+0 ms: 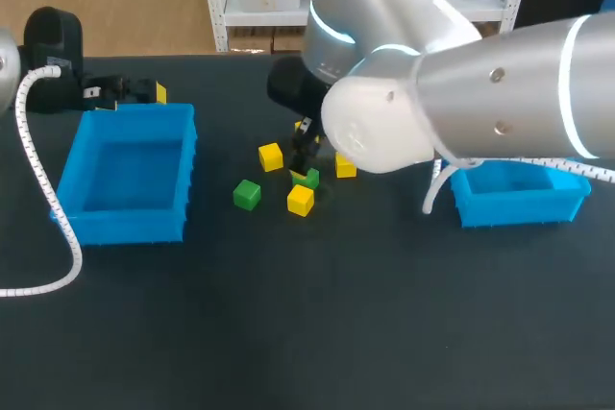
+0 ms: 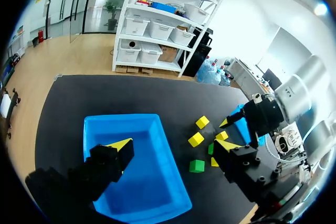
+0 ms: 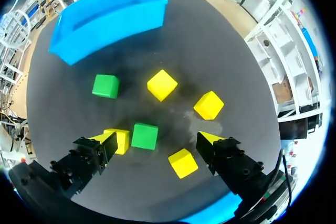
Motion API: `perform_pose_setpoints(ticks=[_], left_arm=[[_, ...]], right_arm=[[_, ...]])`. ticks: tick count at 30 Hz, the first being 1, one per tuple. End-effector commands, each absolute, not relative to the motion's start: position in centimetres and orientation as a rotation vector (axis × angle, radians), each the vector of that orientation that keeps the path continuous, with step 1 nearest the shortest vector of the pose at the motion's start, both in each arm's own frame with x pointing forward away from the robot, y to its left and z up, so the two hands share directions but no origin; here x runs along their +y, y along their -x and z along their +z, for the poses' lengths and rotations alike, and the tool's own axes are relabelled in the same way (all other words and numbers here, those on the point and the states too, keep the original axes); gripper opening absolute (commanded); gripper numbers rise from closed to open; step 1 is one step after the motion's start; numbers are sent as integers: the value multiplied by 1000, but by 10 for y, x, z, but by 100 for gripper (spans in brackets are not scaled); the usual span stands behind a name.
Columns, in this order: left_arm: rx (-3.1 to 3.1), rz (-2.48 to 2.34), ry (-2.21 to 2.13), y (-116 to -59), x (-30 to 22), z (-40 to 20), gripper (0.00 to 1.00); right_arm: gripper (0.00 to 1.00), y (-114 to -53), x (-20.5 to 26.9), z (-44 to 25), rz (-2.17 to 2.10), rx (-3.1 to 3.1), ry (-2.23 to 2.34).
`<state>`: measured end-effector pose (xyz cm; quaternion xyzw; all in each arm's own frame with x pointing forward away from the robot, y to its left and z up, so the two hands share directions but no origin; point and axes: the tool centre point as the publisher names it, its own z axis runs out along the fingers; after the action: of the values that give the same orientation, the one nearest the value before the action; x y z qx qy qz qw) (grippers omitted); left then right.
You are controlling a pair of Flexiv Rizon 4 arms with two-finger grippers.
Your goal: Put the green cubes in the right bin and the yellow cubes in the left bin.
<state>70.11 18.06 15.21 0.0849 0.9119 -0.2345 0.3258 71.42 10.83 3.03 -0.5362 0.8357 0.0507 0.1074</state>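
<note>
Right gripper (image 3: 157,141) is open, fingers spread wide, over the cube cluster at frame centre. A small green plastic cube (image 3: 144,136) sits between the fingers, clear of both. A yellow plastic cube (image 3: 121,141) lies just beside one fingertip. A second green cube (image 1: 247,194) stands at the cluster's lower left, with bare black tabletop (image 1: 288,314) below it. Left gripper (image 2: 174,145) is open by the far edge of the blue plastic left bin (image 1: 120,223), upper left. The blue right bin (image 1: 519,204) is at right, partly behind the right arm (image 1: 500,93).
</note>
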Motion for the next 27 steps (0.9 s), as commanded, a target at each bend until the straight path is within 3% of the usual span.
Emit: perform_pose_setpoints(ticks=[1, 27], left_arm=[[2382, -625, -227, -701, 183, 151, 100], [2382, -625, -227, -701, 183, 151, 100]], right_arm=[[100, -721, 110, 25, 143, 2468, 1581], [100, -723, 108, 3, 124, 2491, 1579]])
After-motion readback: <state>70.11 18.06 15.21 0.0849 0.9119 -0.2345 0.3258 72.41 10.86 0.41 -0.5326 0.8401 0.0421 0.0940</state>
